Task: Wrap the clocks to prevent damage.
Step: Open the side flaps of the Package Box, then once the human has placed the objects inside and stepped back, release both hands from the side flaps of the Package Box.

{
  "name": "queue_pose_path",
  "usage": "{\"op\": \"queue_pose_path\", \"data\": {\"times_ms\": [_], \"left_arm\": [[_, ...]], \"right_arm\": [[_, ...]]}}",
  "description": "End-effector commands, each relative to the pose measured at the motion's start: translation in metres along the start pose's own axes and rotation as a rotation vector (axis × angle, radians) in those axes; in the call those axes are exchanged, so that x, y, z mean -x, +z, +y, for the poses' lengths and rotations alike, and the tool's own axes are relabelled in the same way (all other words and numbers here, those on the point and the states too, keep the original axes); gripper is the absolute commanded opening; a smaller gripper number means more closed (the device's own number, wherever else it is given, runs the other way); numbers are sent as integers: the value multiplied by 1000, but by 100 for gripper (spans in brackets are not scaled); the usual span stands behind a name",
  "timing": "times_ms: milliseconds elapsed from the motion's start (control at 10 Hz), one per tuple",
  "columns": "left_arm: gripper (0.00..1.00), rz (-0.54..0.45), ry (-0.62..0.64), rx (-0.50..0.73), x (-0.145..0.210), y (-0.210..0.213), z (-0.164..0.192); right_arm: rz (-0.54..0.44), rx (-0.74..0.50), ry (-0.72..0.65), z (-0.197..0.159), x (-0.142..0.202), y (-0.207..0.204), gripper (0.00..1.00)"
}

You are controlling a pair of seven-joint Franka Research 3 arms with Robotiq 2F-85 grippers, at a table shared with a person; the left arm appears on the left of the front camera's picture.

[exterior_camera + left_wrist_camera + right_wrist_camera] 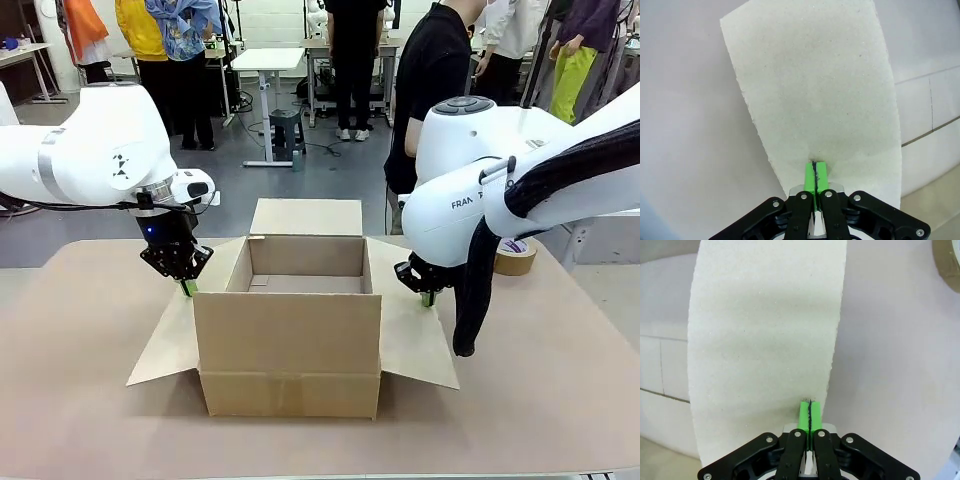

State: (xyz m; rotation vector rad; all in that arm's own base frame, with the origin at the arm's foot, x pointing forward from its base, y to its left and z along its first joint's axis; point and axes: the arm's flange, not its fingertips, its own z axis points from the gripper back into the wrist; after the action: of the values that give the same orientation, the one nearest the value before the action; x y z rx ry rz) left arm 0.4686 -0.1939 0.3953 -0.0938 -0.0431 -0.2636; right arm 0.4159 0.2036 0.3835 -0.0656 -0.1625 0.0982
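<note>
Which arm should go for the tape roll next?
Right. The tape roll sits just behind the right hand, on that side of the box. The left hand is across the box, its tips at the left flap.

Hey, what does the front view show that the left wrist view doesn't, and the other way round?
Front view: the whole open box, the right gripper on its right flap, and a tape roll on the table. Left wrist view: a close look at the green pads pressed shut, tips against the left flap. Both: the left gripper touching that flap.
</note>
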Motion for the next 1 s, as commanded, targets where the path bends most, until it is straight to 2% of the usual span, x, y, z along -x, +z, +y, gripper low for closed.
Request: {"op": "queue_pose_path", "data": {"times_ms": [0,100,900], "left_arm": [[0,-47,-21,32,7,14,0],[0,0,0,0,0,0,0],[0,0,0,0,0,0,0]], "right_arm": [[-13,-49,0,0,1,4,1],[0,0,0,0,0,0,1],[0,0,0,0,0,0,1]]}}
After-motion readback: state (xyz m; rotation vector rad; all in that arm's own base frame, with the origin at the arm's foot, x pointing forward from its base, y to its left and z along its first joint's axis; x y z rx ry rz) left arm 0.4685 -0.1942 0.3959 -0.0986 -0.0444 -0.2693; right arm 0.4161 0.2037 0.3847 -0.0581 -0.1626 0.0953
